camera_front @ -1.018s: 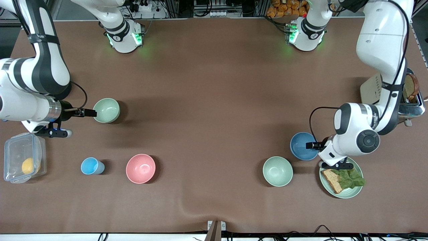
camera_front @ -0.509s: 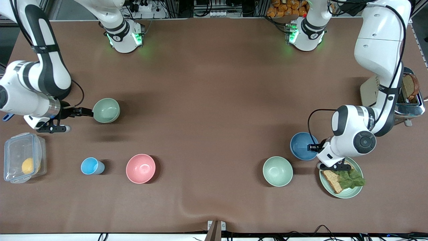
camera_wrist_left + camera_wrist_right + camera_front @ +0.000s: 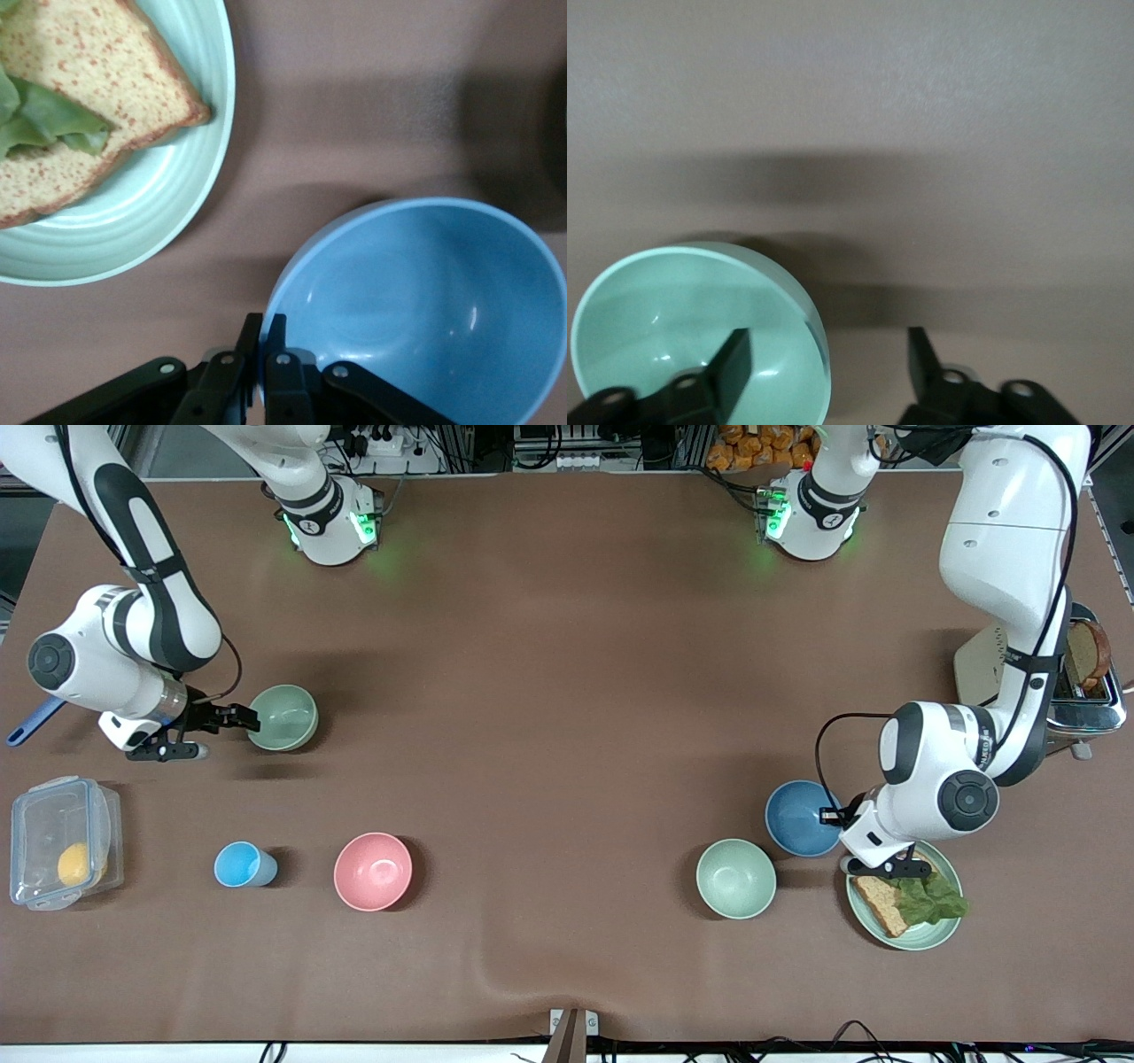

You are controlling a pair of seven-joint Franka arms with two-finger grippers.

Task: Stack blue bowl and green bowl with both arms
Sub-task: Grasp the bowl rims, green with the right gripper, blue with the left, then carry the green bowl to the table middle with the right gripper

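The blue bowl (image 3: 797, 817) is near the left arm's end of the table, beside the green plate. My left gripper (image 3: 831, 815) is shut on its rim, one finger inside and one outside; the left wrist view shows the bowl (image 3: 425, 301) and the closed gripper (image 3: 263, 329). The green bowl (image 3: 283, 717) sits near the right arm's end. My right gripper (image 3: 246, 718) is open astride its rim; the right wrist view shows one finger over the bowl's inside (image 3: 673, 328) and the other outside, with the gripper (image 3: 828, 350) not closed.
A twin green bowl (image 3: 735, 878) sits beside the blue bowl, nearer the front camera. A green plate (image 3: 939, 934) holds bread and lettuce. A pink bowl (image 3: 373, 871), a light-blue cup (image 3: 244, 864), a clear box (image 3: 62, 841) and a toaster (image 3: 1085, 682) are also on the table.
My right arm's wrist has swung away from the front camera while its gripper has come down to the green bowl's rim. The blue bowl has shifted slightly in my left gripper.
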